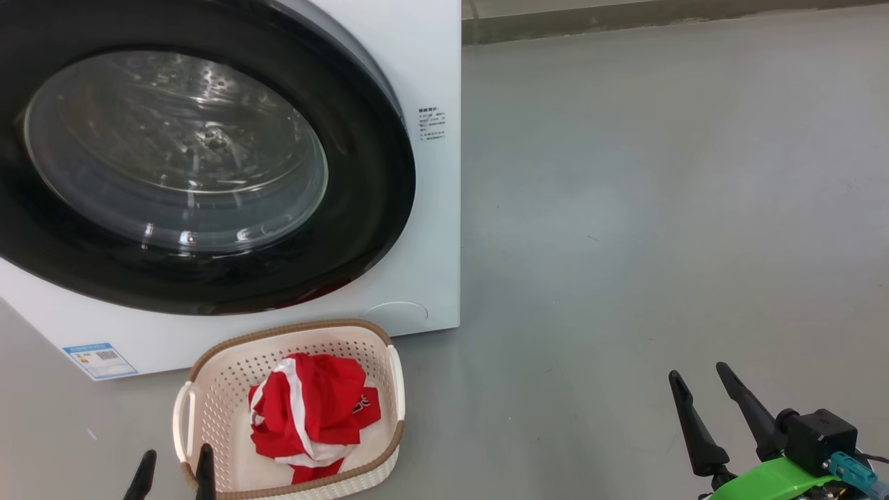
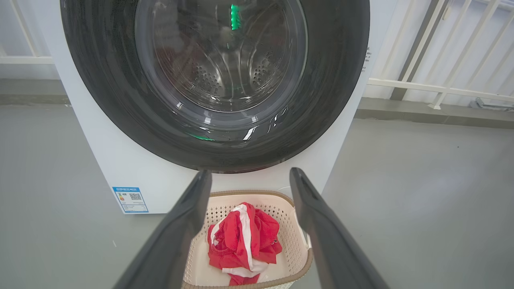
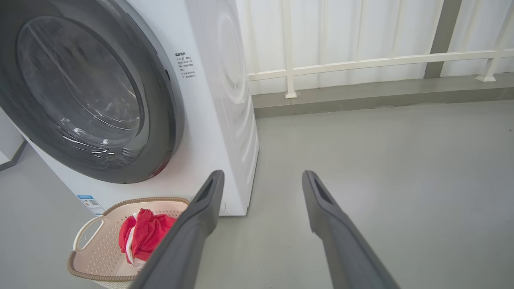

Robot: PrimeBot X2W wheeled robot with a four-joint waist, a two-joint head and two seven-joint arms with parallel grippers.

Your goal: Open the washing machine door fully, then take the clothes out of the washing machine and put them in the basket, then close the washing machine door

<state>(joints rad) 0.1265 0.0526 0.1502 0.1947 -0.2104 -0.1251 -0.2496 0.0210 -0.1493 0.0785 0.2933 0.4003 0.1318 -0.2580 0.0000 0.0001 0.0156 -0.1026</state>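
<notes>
The washing machine door [image 1: 208,173] lies shut against the front of the white washing machine [image 1: 434,62]; the steel drum shows through its glass [image 2: 221,60]. The cream basket [image 1: 292,330] stands on the floor just before the machine, and the red and white clothes [image 1: 312,410] lie inside it. My left gripper [image 1: 177,453] is open at the basket's near left edge, and in its wrist view the clothes [image 2: 243,241] show between its fingers. My right gripper [image 1: 698,371] is open over bare floor, far right of the basket [image 3: 120,202].
Grey floor [image 1: 660,208] stretches to the right of the machine. A white railing [image 3: 361,62] on a low grey kerb [image 3: 381,96] runs behind it. A blue label [image 1: 101,360] sits on the machine's lower left corner.
</notes>
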